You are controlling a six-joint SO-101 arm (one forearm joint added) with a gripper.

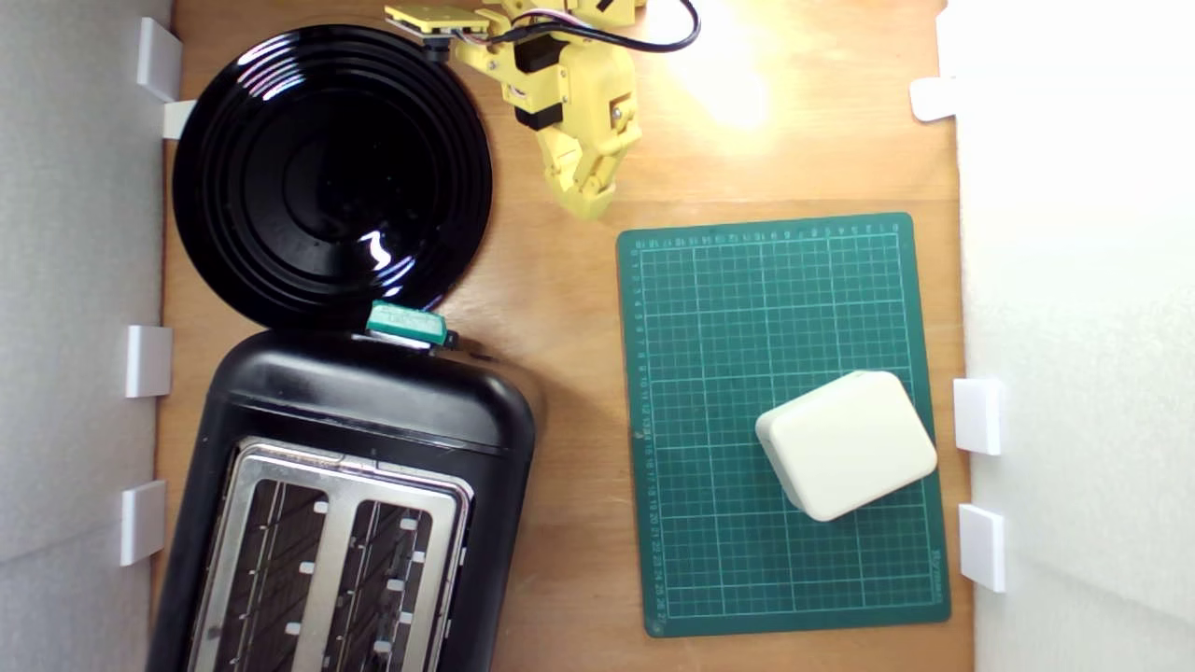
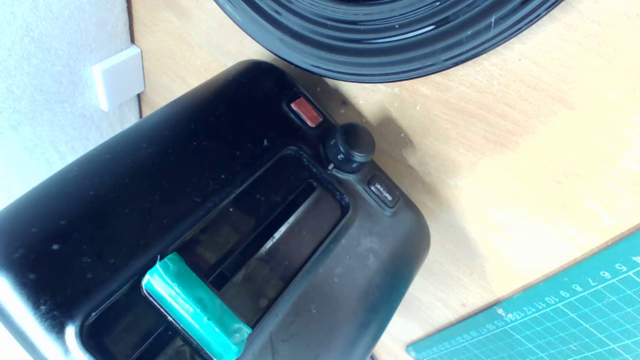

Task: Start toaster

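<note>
Wrist view detail is given that the exterior view lacks: a red button (image 2: 306, 111), a numbered dial (image 2: 350, 146) and a small labelled button (image 2: 383, 190) are seen on the toaster (image 2: 150, 200) end face beside the teal lever (image 2: 196, 306). Seen from the exterior view, the yellow gripper (image 1: 590, 207) is held at top centre, pointed downward, its jaws closed on nothing, well apart from the toaster (image 1: 373, 411) at lower left. The toaster's long axis is run vertically in frame, lever (image 1: 406, 324) end toward the black plate (image 1: 331, 173).
</note>
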